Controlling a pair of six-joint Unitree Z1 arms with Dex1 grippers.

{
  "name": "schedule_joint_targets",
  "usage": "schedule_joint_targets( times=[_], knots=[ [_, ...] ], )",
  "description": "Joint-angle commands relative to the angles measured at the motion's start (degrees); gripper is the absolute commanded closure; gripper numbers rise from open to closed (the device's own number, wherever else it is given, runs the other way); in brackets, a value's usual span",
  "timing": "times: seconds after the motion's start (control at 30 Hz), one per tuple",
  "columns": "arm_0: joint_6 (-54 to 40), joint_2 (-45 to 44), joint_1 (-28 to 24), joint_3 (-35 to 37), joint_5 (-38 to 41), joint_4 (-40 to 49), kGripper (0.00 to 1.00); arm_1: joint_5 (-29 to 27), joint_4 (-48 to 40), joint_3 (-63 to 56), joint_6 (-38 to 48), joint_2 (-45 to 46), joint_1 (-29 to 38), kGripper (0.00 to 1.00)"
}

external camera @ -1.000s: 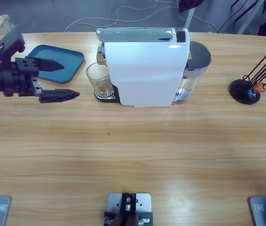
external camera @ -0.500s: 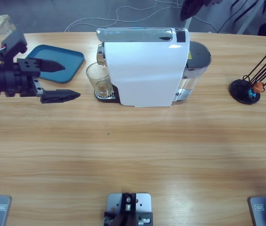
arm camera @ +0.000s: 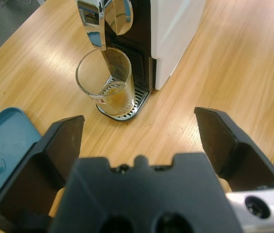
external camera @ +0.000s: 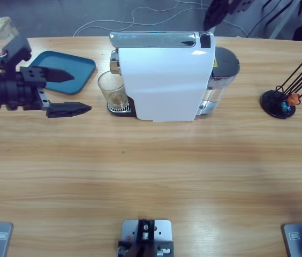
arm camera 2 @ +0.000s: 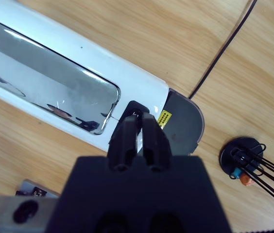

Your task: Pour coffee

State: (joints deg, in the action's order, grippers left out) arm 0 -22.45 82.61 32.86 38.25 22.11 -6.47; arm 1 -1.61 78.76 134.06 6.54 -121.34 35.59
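Since the earlier frame, your left tool (external camera: 68, 91) has barely shifted; its jaws are spread, empty. Ahead of it, the coffee (arm camera: 116, 97) lies shallow in the tumbler (external camera: 111, 88); pouring remains. Right tool (arm camera 2: 137, 138): jaws together.

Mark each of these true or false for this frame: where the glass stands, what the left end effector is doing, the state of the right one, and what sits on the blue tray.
1. The glass tumbler stands on the drip grate under the spout of the coffee machine. True.
2. The left end effector is closed on the tumbler. False: it is open, short of the glass and holding nothing.
3. The right end effector is shut, above the machine's top. True.
4. The tumbler is full to the brim. False: only a shallow layer of coffee lies at its bottom.
5. The tumbler sits on the blue tray. False: it is at the machine.
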Motion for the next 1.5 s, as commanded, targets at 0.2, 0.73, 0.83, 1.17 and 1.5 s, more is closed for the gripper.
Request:
schedule_joint_targets(
  times=[0.2, 0.73, 0.83, 1.17, 1.5],
  knots=[
    [0.74, 2.7, 0.8, -1.9, 0.02, -0.82, 0.018, 0.64, -1.51, -5.86, -0.83, -3.76, -0.52, 1.0],
    [0.83, 2.93, 1.89, -1.33, 0.08, -1.79, 0.018, -3.3, -0.19, -9.69, 9.31, 10.95, 4.77, 0.0],
    [0.85, 2.75, 2.15, -1.42, 0.06, -1.79, 0.018, -3.05, -0.8, -9.61, 9.52, 10.37, 4.75, 0.0],
    [1.22, 2.03, 2.17, -1.42, -0.58, -1.79, 0.018, -3.17, -1.07, -7.94, 10.03, 9.31, 4.75, 0.0],
    [1.27, -0.18, 2.2, -2.58, -0.75, -1.69, 0.018, -3.51, -1.75, -8.38, 10.61, 9.58, 4.75, 0.0]
  ],
)
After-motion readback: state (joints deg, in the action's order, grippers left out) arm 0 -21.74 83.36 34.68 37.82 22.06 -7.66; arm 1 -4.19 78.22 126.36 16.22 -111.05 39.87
